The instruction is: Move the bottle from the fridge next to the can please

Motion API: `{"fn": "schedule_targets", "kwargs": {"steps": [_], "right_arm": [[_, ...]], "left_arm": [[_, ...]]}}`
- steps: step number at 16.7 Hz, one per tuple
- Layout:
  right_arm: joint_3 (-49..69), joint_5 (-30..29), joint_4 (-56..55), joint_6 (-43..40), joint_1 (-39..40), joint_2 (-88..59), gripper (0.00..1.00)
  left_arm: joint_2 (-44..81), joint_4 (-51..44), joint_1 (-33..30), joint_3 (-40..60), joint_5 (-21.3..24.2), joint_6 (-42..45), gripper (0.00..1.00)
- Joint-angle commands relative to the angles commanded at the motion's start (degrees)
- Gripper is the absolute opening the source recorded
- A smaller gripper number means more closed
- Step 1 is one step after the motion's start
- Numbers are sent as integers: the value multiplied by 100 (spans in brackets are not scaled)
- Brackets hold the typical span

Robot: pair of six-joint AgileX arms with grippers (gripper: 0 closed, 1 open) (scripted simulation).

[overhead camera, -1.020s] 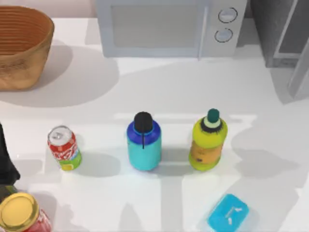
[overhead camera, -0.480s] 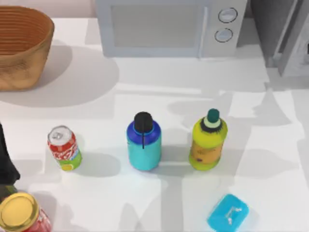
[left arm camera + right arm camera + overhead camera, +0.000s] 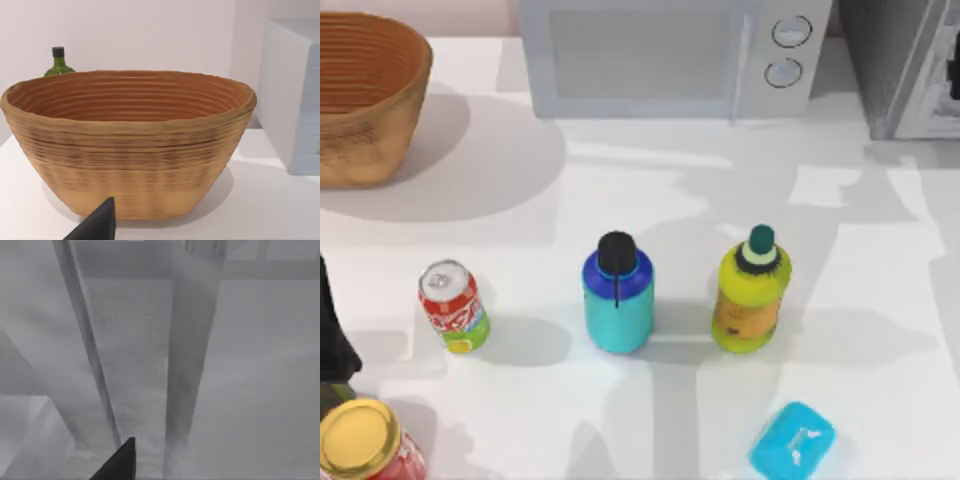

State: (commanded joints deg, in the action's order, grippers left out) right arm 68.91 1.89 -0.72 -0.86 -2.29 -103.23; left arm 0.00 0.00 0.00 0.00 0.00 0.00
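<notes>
While the bottle [image 3: 618, 296] stands upright on the white table [image 3: 880, 300], it sits between the can [image 3: 453, 306] and a yellow-green bottle [image 3: 751, 292], apart from both. The can lies on the bottle's left side, upright, with bare table between them. The fridge [image 3: 880, 60] occupies the far right corner, well apart from the bottle, its pale-framed door [image 3: 932, 95] at the picture's edge. A white microwave [image 3: 670, 55] stands just left of the fridge, behind the bottle. A woven basket [image 3: 365, 95] sits far left of the microwave; the left wrist view faces this basket [image 3: 127, 145], with a green glass bottle [image 3: 59, 62] behind its rim. A red jar with a gold lid [image 3: 360, 438] stands near the can, toward the front edge. A blue soap-like block [image 3: 792, 440] lies in front of the yellow-green bottle. The left arm [image 3: 332, 340] is parked beside the jar; whether its hand is spread or pressed together cannot be told. The right wrist view shows grey fridge panels [image 3: 190, 365] close up and one dark fingertip [image 3: 120, 462]; that hand's state cannot be told either.
</notes>
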Motion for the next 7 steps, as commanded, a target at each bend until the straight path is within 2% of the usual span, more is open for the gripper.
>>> {"fn": "schedule_targets", "kwargs": {"steps": [4, 7], "right_arm": [[1048, -33, 219, -2, 1, -781, 100], [1356, -43, 293, -1, 1, -1040, 100]], "left_arm": [[0, 0, 0, 0, 0, 0, 100], [0, 0, 0, 0, 0, 0, 100]]}}
